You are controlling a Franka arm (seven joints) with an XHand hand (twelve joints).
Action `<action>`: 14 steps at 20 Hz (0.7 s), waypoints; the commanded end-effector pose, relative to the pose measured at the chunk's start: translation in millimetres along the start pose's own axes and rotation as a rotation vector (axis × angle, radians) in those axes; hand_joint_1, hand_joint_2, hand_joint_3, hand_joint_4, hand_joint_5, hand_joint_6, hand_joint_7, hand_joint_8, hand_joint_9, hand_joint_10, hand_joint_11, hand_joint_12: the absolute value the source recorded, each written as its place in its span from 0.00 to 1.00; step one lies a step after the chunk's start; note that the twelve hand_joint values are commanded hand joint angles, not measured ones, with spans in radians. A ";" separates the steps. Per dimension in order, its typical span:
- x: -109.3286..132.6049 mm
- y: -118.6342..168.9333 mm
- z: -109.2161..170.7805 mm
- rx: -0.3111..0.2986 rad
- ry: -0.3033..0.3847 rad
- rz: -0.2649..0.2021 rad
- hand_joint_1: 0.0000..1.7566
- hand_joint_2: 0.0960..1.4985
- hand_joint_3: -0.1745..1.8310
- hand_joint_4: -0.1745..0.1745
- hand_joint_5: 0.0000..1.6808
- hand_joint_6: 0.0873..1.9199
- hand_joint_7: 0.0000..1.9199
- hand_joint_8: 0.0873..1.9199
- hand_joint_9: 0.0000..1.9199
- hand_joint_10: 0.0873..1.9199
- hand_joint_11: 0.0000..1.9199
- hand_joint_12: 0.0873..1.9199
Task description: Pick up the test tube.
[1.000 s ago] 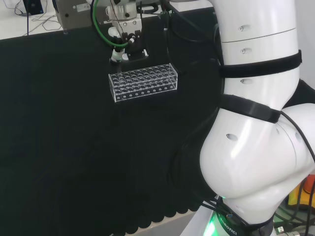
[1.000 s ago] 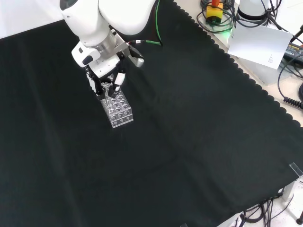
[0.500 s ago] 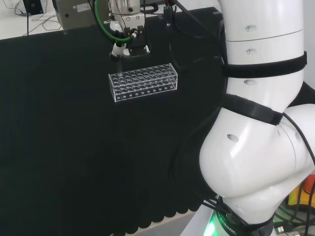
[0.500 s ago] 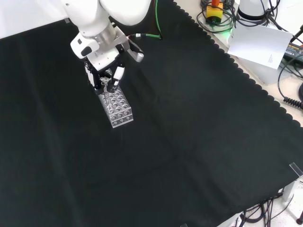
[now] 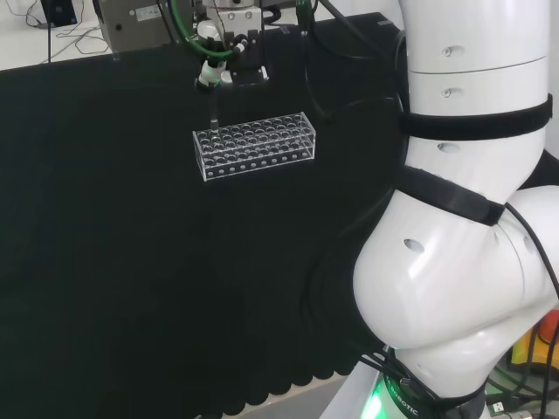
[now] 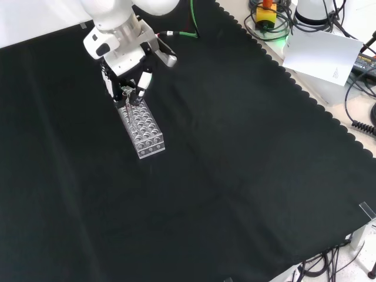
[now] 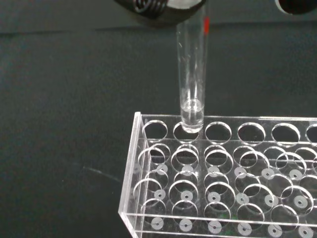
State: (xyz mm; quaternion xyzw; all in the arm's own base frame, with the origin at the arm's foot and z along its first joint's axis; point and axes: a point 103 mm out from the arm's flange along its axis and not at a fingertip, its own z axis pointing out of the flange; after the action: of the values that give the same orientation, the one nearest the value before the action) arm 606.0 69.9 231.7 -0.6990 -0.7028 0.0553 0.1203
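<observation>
Where black cloth point(image 6: 247, 176) covers bench, clear acrylic rack point(image 5: 253, 146), oblong, drilled with rows of round holes, sits toward far side in head view. Test tube point(image 7: 192, 74): thin clear glass cylinder, rounded bottom, upright, tip just at rim of hole in rack's end row. Hand point(image 6: 126, 82), black and white, directly above, fingers curled, pinching tube's top. Green cable point(image 5: 188, 35) loops beside wrist; white arm links point(image 5: 463, 218) bulk at head view's right.

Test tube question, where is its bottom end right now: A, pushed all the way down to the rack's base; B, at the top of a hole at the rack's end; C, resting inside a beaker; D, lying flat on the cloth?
B: in the wrist view the test tube, held upright by the hand, has its rounded bottom level with a hole in the top plate of the rack, near the rack's end.
</observation>
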 end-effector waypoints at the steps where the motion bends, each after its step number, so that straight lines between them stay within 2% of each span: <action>1: 0.9 -1.5 -12.7 -0.016 0.008 -0.003 0.70 0.67 0.00 0.00 0.86 0.07 0.88 0.27 0.90 0.09 0.62 0.47; 6: -2.4 -15.9 -56.1 -0.045 0.015 -0.007 0.70 0.67 0.00 0.00 0.86 0.07 0.88 0.27 0.90 0.09 0.62 0.47; 14: -5.2 -35.4 -88.7 -0.078 0.020 -0.013 0.70 0.67 0.00 0.00 0.86 0.06 0.88 0.26 0.90 0.09 0.62 0.48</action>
State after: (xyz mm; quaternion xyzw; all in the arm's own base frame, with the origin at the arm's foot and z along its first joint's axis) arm 602.3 60.8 307.7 -0.7000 -0.7064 0.0249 0.1020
